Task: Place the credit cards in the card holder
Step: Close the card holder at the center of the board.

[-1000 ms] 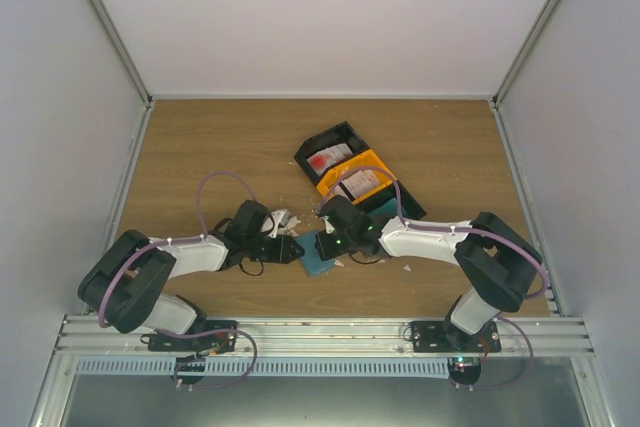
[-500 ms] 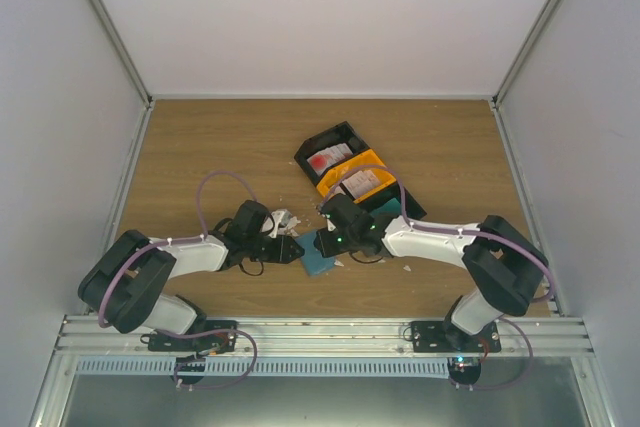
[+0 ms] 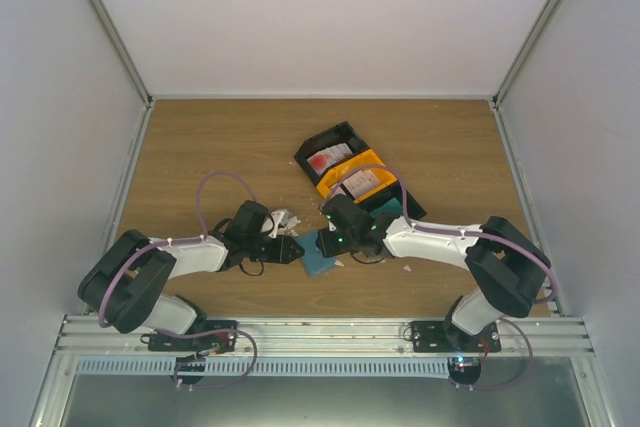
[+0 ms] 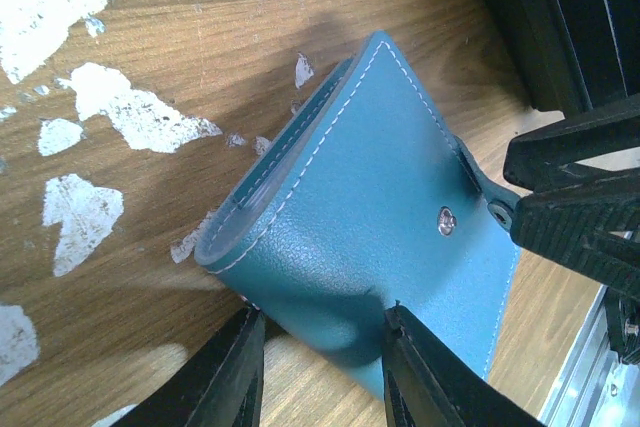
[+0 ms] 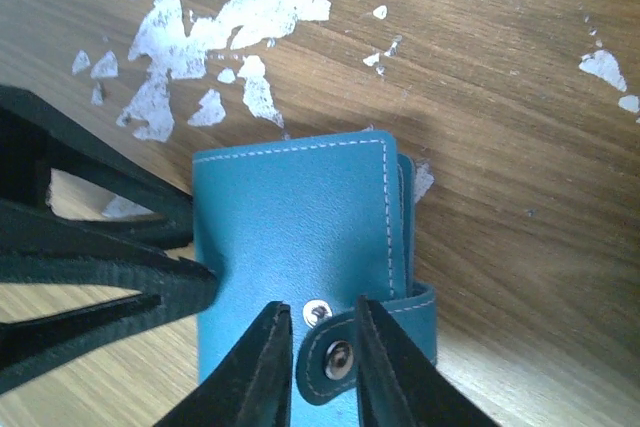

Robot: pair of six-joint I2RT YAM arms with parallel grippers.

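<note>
A: Left tool (image 4: 320,319) status?
B: Pinching the holder (image 4: 370,227) at one end, a finger on each side. The holder sits on the tabletop (image 4: 150,277) between the two arms, folded shut. One edge looks tipped up off the wood.
A: Why clamp there?
B: Anchor, I'd say. It stops the holder sliding while the other arm works the clasp, and leaves the flap side free.
A: Right tool (image 5: 322,309)?
B: Fingers a narrow gap apart, straddling the strap (image 5: 405,312) tab from the opposite end. Can't tell if it's squeezing the tab or just sitting around it.
A: Clasp?
B: The strap's snap sits offset from the stud (image 5: 316,313), so probably popped. Judgement only.
A: Clutter?
B: White scraps (image 3: 283,219) just beyond the left tool, more flecks around the holder. Not cards.
A: Cards?
B: Farther back. Red-and-white card (image 3: 325,159) in the black tray (image 3: 335,130), whitish card (image 3: 360,184) in the orange tray (image 3: 378,157). None in either tool, and none visible in the holder.
A: Stage?
B: Early: opening the holder comes first. Next, the flap has to be lifted and held open against the left clamp before any card pick. Risk: the thin strap slips out, or the holder pivots in the clamp.
</note>
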